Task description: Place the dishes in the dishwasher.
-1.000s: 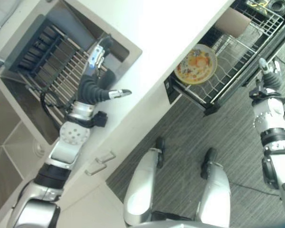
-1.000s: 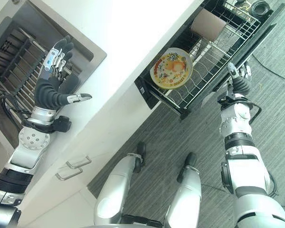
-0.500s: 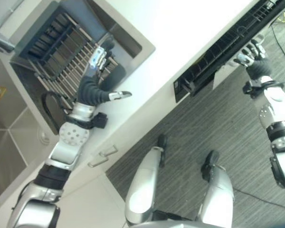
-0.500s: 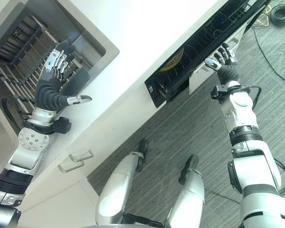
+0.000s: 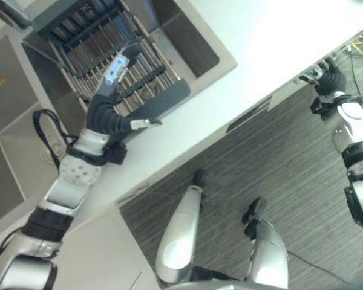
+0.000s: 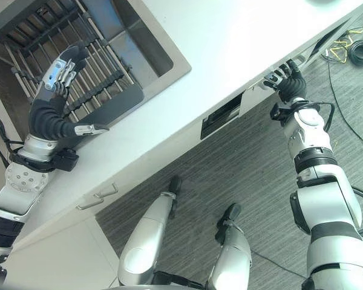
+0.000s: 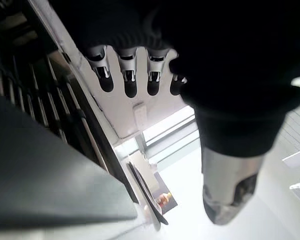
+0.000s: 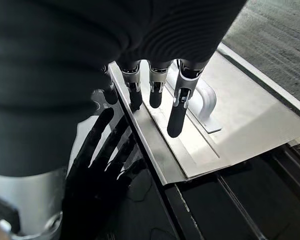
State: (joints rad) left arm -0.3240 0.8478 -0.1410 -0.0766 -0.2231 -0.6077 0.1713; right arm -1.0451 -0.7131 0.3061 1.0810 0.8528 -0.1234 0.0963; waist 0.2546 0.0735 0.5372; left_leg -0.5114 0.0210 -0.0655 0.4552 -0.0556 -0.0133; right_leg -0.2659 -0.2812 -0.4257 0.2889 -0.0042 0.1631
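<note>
My right hand (image 8: 155, 75) is pressing the dishwasher door's (image 8: 230, 125) smooth brushed metal, its handle (image 8: 206, 102) glossy.

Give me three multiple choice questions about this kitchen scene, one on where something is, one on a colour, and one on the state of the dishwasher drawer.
1. Where is the left hand?
A. Over the rack in the sink
B. On the floor
C. On the dishwasher front

2. What colour is the worktop?
A. Black
B. White
C. Red

3. How does the dishwasher drawer stand?
A. Pulled fully out
B. Removed and on the floor
C. Almost closed, a narrow dark gap left

Answers: 1 A, its straight fingers show above the dark rack in the sink. 2 B, the surface between sink and dishwasher is plain white. 3 C, only a thin dark slot shows under the worktop, with the right hand at the steel front panel.
</note>
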